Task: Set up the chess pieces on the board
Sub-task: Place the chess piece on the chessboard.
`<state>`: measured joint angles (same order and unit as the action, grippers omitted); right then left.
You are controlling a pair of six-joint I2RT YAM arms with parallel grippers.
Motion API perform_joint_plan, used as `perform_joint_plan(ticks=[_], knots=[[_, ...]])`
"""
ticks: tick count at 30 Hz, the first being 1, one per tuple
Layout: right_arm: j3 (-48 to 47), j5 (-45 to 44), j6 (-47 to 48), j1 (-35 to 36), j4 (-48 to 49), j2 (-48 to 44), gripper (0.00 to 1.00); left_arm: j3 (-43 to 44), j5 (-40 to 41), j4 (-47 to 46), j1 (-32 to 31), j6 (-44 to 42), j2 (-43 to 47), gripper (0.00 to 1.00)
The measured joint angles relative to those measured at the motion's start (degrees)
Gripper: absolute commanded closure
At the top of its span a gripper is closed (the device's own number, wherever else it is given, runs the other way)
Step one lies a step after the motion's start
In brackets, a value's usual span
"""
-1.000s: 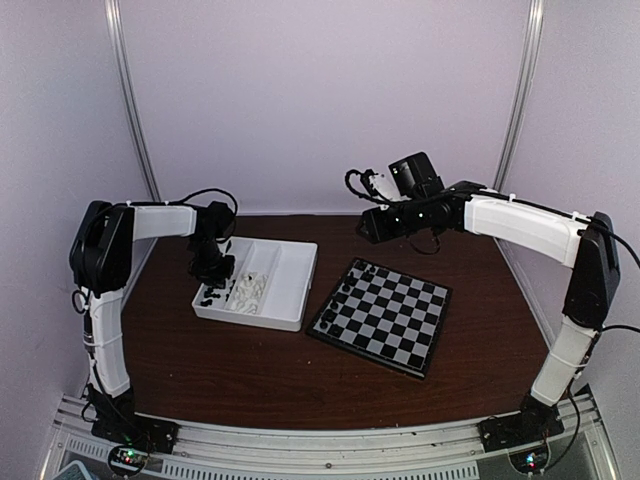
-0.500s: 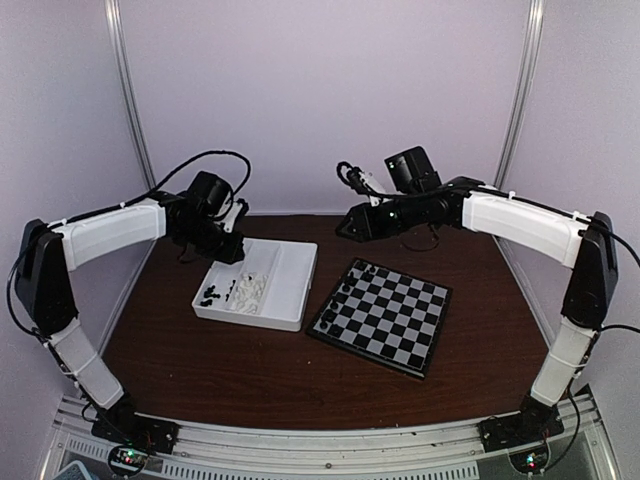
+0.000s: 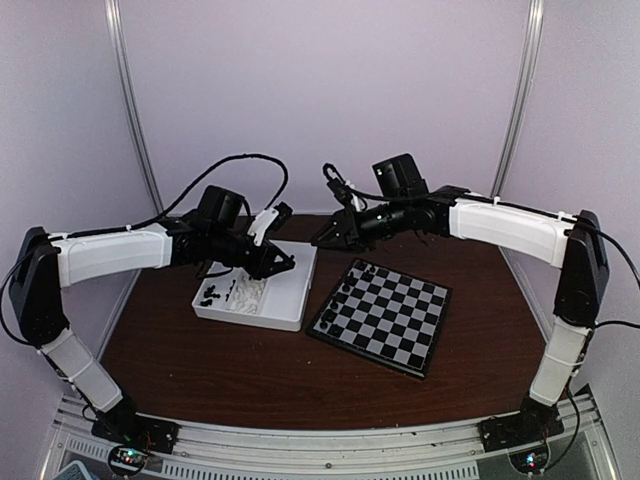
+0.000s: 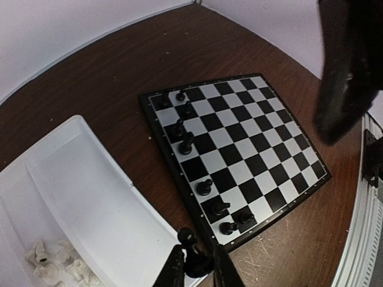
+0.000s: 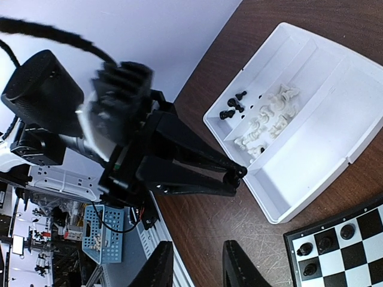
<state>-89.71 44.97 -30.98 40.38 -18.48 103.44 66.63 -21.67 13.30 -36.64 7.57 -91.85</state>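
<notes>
My left gripper (image 4: 195, 270) is shut on a black chess piece (image 4: 192, 251), a small round-headed man. It hangs over the right end of the white tray (image 3: 250, 316), close to the board's near-left corner. In the top view the left gripper (image 3: 289, 262) points right toward the board (image 3: 400, 322). Several black chess pieces (image 4: 187, 143) stand along the board's left two files. My right gripper (image 5: 197, 266) is open and empty. It hovers above the table behind the tray, and in the top view the right gripper (image 3: 320, 239) points left.
The tray (image 5: 323, 128) holds white pieces (image 5: 266, 122) and a few black pieces (image 5: 233, 107) in its left compartments. The two arms are close together over the tray; the left gripper's fingers (image 5: 236, 173) show in the right wrist view. Walls enclose the table.
The left arm rose out of the tray's left compartment and swung right toward the board with the black piece. The right arm moved left over the tray's back, jaws narrower.
</notes>
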Motion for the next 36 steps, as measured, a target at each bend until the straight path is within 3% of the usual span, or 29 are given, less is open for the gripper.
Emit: perform_joint_plan(ticks=[11,18,30,36], knots=[[-0.3,4.2,-4.1,0.7,-1.4,4.4,0.71,-0.7,-8.1,-4.0,-1.6,-4.6,1.3,0.85],[-0.3,6.4,-9.4,0.8,3.1,4.6,0.73,-0.7,-11.1,-4.3,-1.6,-5.9,1.3,0.84],[-0.3,7.3,-10.8,0.8,3.7,6.1,0.72,-1.2,-11.9,-4.5,-1.7,-6.1,1.7,0.84],[-0.3,7.3,-10.7,0.9,3.4,6.4,0.77,-1.3,-12.0,-4.5,-1.7,-6.2,2.3,0.83]])
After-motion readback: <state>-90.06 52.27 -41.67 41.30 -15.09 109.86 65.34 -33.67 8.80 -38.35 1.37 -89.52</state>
